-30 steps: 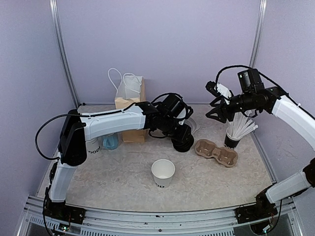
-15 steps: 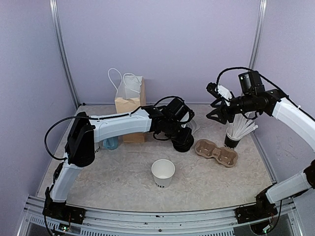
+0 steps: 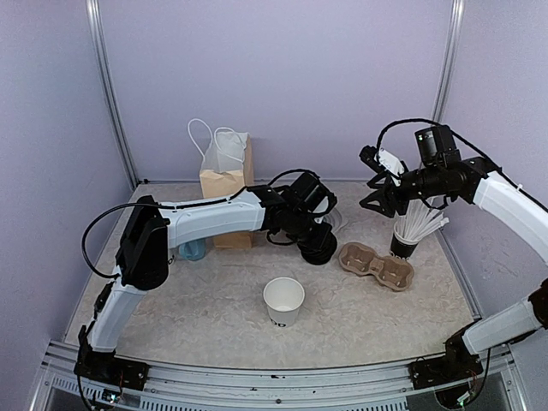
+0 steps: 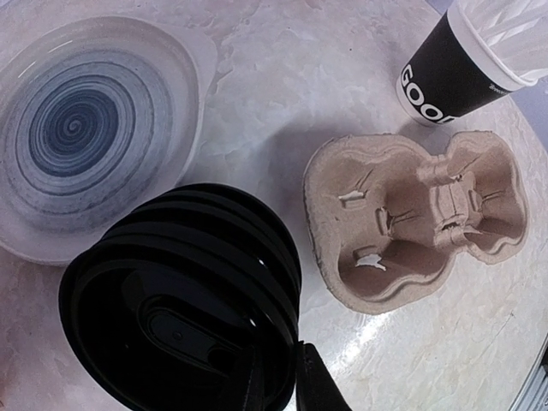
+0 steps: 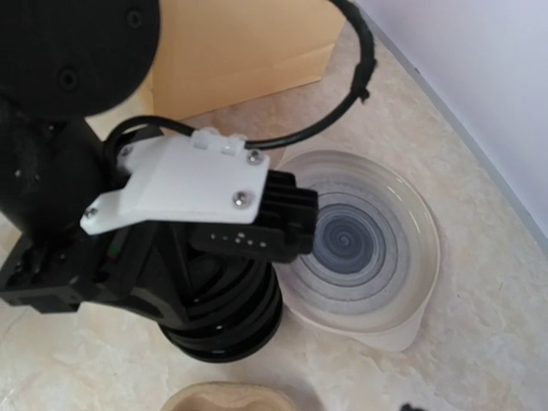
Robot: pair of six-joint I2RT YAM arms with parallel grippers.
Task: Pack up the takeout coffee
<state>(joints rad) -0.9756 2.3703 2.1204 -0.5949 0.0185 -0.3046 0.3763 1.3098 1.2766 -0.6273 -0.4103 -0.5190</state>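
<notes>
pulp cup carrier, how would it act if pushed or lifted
The pulp cup carrier looks like thin moulded fibre, so probably light and fairly stiff. It lies flat and wide, so a push likely slides it rather than tips it.

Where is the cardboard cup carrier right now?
In the top view the carrier lies right of centre, between the stack of black lids on its left and the black cup just behind its right end.

Robot lab test booth, plain lilac panel walls (image 3: pixel 274 86), aluminium frame posts (image 3: pixel 110 94), marbled tabletop (image 3: pixel 214 291).
</notes>
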